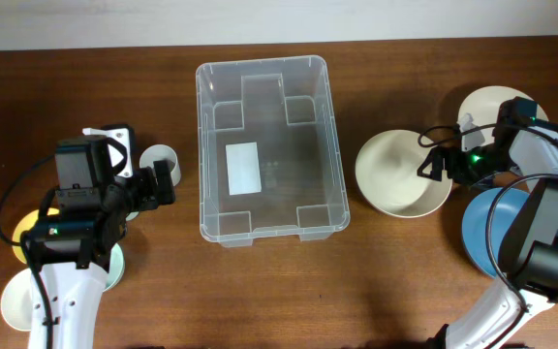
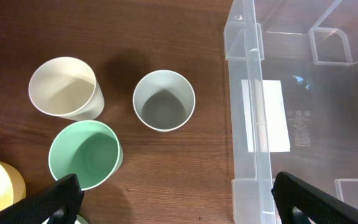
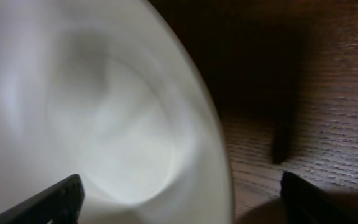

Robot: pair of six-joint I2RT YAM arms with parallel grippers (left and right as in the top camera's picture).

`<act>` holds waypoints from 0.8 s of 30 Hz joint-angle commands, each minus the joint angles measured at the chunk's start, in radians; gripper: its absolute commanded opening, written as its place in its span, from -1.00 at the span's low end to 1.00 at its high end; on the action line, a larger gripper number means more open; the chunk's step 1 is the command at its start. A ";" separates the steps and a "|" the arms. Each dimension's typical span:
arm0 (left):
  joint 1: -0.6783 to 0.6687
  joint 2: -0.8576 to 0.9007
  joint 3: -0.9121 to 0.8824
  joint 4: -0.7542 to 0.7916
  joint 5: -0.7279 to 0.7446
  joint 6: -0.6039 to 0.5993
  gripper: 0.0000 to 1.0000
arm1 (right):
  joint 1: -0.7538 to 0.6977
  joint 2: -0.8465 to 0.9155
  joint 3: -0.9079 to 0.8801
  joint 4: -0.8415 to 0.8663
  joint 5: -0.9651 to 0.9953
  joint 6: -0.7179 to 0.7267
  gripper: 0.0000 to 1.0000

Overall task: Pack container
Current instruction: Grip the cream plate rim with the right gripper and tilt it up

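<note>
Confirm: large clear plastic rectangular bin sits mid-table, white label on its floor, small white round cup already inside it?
Wrong on one point. The small white round cup stands on the wooden table outside the large clear plastic rectangular bin, left of its wall; the left wrist view shows it. The bin does sit mid-table, white label on its floor.

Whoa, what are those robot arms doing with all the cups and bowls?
They are packing the clear container, which has nothing in it yet. The right gripper is open, with its jaws on either side of the cream bowl's rim, not closed on it. The left gripper is open too, holding nothing, near the white cup beside the container. A green cup and a blue bowl wait nearby.
</note>
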 commanded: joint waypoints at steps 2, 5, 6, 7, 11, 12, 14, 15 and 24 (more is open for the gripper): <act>0.002 0.001 0.022 0.000 -0.011 0.012 1.00 | 0.038 0.009 -0.008 0.006 0.001 -0.013 0.85; 0.002 0.001 0.022 0.000 -0.011 0.012 0.99 | 0.053 0.009 -0.008 0.007 0.003 -0.013 0.86; 0.002 0.001 0.022 0.000 -0.011 0.012 1.00 | 0.057 0.009 -0.008 0.008 0.005 -0.013 0.84; 0.002 0.001 0.022 0.000 -0.011 0.012 0.99 | 0.059 0.009 -0.008 0.008 0.005 -0.013 0.84; 0.002 0.001 0.022 0.000 -0.011 0.012 1.00 | 0.060 0.009 -0.011 0.011 0.005 -0.010 0.84; 0.002 0.001 0.022 0.000 -0.011 0.012 0.99 | 0.060 0.009 -0.013 0.014 0.005 -0.010 0.84; 0.002 0.001 0.022 0.000 -0.011 0.012 1.00 | 0.060 0.009 -0.023 0.018 0.005 -0.010 0.84; 0.002 0.001 0.022 0.000 -0.011 0.012 0.99 | 0.060 0.009 -0.029 0.023 0.005 -0.010 0.83; 0.002 0.001 0.022 0.000 -0.011 0.012 1.00 | 0.060 0.009 -0.079 0.056 0.005 -0.002 0.61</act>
